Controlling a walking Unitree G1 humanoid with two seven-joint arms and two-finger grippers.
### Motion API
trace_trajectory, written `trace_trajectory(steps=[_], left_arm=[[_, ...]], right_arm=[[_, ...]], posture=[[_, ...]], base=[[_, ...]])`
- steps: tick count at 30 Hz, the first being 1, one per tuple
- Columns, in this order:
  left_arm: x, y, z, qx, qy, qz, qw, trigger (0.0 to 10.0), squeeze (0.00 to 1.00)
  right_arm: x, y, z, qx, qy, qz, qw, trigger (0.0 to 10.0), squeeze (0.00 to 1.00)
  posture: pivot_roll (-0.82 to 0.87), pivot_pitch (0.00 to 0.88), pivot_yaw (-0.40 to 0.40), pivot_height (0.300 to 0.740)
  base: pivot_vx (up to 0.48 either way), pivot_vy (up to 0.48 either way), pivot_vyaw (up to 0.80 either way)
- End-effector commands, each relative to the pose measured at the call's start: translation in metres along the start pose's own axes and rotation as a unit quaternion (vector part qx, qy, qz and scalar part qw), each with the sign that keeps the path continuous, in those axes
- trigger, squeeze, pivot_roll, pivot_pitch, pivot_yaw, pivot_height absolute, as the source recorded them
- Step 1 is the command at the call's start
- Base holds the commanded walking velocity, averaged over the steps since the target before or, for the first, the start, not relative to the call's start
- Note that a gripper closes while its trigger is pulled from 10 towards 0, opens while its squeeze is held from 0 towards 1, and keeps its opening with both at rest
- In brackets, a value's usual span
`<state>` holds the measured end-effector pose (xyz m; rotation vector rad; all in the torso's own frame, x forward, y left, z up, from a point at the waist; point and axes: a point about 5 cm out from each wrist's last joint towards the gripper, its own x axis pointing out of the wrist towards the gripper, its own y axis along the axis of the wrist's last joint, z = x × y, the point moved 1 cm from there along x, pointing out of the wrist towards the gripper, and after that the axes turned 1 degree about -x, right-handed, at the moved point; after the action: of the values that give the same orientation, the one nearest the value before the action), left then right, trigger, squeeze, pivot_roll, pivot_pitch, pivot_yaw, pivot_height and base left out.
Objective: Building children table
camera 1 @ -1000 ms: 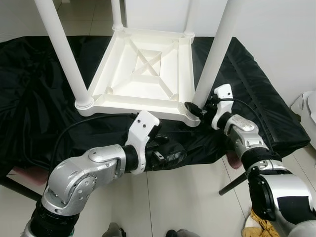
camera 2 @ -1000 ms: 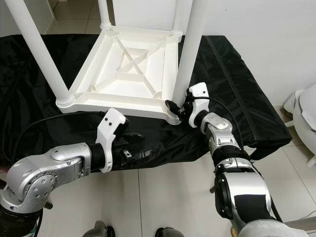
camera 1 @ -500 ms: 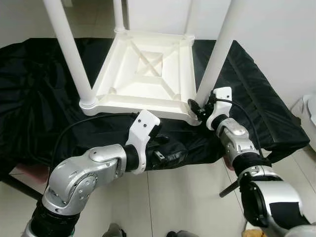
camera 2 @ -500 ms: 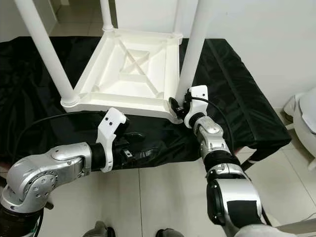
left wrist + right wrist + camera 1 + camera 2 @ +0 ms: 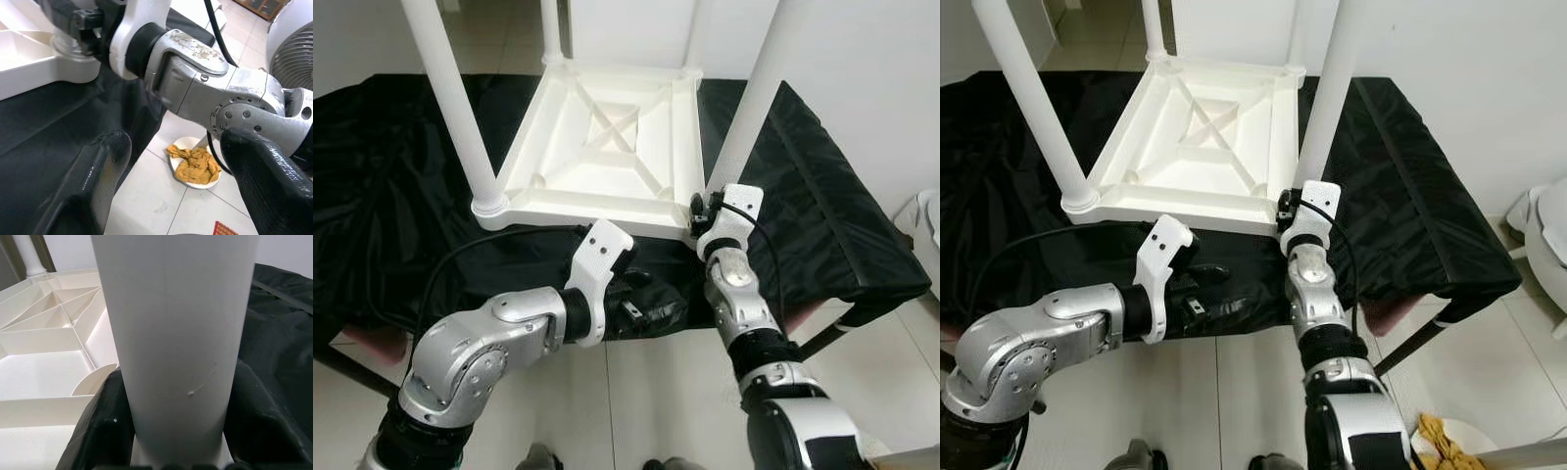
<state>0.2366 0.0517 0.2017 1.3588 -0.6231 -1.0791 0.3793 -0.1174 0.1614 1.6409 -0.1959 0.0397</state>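
Four white legs stand up from the upturned table [image 5: 607, 157], which lies on a black cloth [image 5: 391, 196] with its ribbed underside facing up. One leg [image 5: 749, 98] rises at the corner nearest the robot's right side, at about 4 o'clock from the table's centre in the left eye view, and the right gripper [image 5: 703, 208] is clamped on its base, just above the socket. In the right wrist view the two black fingers [image 5: 100, 426] hug either side of that leg, touching it, with the table's ribs spreading away behind.

The left gripper [image 5: 1219, 294] hovers at the cloth's near edge, at about 6 o'clock from the table, its fingers [image 5: 93, 181] spread apart and holding nothing. Its wrist view looks under the right arm to the tiled floor, where a bowl [image 5: 193, 164] of something yellow sits.

What matters here is the leg's long axis: it runs up and slightly away from the socket, and the gripper holds it crosswise near the bottom. Any seating or twisting would likely have to follow that axis, straight down into the corner. The right arm is much the nearer; the left is well apart from any leg and would have to reach across the near rim to help.
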Motion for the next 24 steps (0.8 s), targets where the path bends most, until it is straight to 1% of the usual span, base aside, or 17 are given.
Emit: trace_trajectory(steps=[1,2,3,4,5,8,9,10,11,16,17,19,21,22,23,24], left_arm=[[0.001,0.000,0.004,0.005,-0.010,-0.003,1.000,10.0,0.00],[0.000,0.000,0.003,0.005,-0.010,-0.003,1.000,10.0,0.00],[0.000,0.000,0.003,0.005,-0.010,-0.003,1.000,10.0,0.00],[0.000,-0.001,0.003,0.005,-0.010,-0.004,1.000,10.0,0.00],[0.000,-0.001,0.004,0.005,-0.010,-0.004,1.000,10.0,0.00],[0.000,-0.001,0.004,0.005,-0.010,-0.004,1.000,10.0,0.00],[0.000,-0.001,0.004,0.004,-0.010,-0.004,1.000,10.0,0.00],[0.000,-0.001,0.004,0.004,-0.010,-0.004,1.000,10.0,0.00],[0.000,-0.001,0.004,0.004,-0.010,-0.004,1.000,10.0,0.00],[0.000,-0.002,0.005,0.002,-0.010,-0.005,1.000,10.0,0.00],[0.000,-0.002,0.005,0.002,-0.010,-0.005,1.000,10.0,0.00],[0.000,-0.002,0.005,0.002,-0.010,-0.005,1.000,10.0,0.00],[0.000,-0.002,0.004,0.001,-0.008,-0.005,1.000,10.0,0.00],[0.000,-0.002,0.004,0.001,-0.007,-0.005,1.000,10.0,0.00],[0.000,-0.002,0.004,0.001,-0.007,-0.005,1.000,10.0,0.00],[0.000,-0.002,0.004,0.001,-0.006,-0.005,1.000,10.0,0.00]], right_arm=[[-0.008,-0.022,0.005,0.022,-0.023,-0.050,0.998,0.0,0.00],[-0.006,-0.019,0.011,0.015,-0.033,-0.048,0.998,0.0,0.00],[-0.006,-0.019,0.011,0.015,-0.033,-0.048,0.998,0.0,0.00],[-0.005,-0.015,0.016,0.008,-0.046,-0.045,0.998,0.0,0.00],[-0.004,-0.014,0.019,0.005,-0.052,-0.045,0.998,0.0,0.00],[-0.004,-0.014,0.020,0.003,-0.055,-0.046,0.997,0.0,0.00],[-0.004,-0.014,0.022,-0.001,-0.057,-0.048,0.997,4.6,0.00],[-0.004,-0.014,0.022,-0.001,-0.057,-0.048,0.997,4.6,0.00],[-0.004,-0.015,0.022,-0.004,-0.059,-0.051,0.997,10.0,0.00],[-0.006,-0.017,0.022,-0.007,-0.051,-0.056,0.997,10.0,0.00],[-0.006,-0.017,0.022,-0.007,-0.044,-0.056,0.997,10.0,1.00],[-0.006,-0.017,0.022,-0.007,-0.044,-0.056,0.997,10.0,1.00],[-0.007,-0.019,0.019,0.000,-0.008,-0.059,0.998,10.0,1.00],[-0.007,-0.018,0.020,0.003,0.012,-0.056,0.998,10.0,1.00],[-0.007,-0.018,0.020,0.003,0.012,-0.056,0.998,10.0,1.00],[-0.007,-0.018,0.021,0.004,0.024,-0.053,0.998,10.0,1.00]], posture=[[0.02,0.082,-0.022,0.740],[0.02,0.080,-0.024,0.740],[0.02,0.080,-0.024,0.740],[0.02,0.080,-0.024,0.740],[0.02,0.079,-0.028,0.740],[0.02,0.079,-0.028,0.740],[0.02,0.080,-0.029,0.740],[0.02,0.080,-0.029,0.740],[0.02,0.081,-0.030,0.740],[0.02,0.083,-0.031,0.740],[0.02,0.084,-0.031,0.740],[0.02,0.084,-0.031,0.740],[0.03,0.082,-0.031,0.740],[0.03,0.082,-0.033,0.740],[0.03,0.082,-0.033,0.740],[0.03,0.082,-0.033,0.740]], base=[[0.000,0.000,0.00],[0.000,0.000,0.00],[0.000,0.000,0.00],[0.000,0.000,0.00],[0.000,0.000,0.00],[0.000,0.000,0.00],[0.000,0.000,0.00],[0.000,0.000,0.00],[0.000,0.000,0.00],[0.000,0.000,0.00],[0.000,0.000,0.00],[0.000,0.000,0.00],[0.000,0.000,0.00],[0.000,0.000,0.00],[0.000,0.000,0.00],[0.000,0.000,0.00]])
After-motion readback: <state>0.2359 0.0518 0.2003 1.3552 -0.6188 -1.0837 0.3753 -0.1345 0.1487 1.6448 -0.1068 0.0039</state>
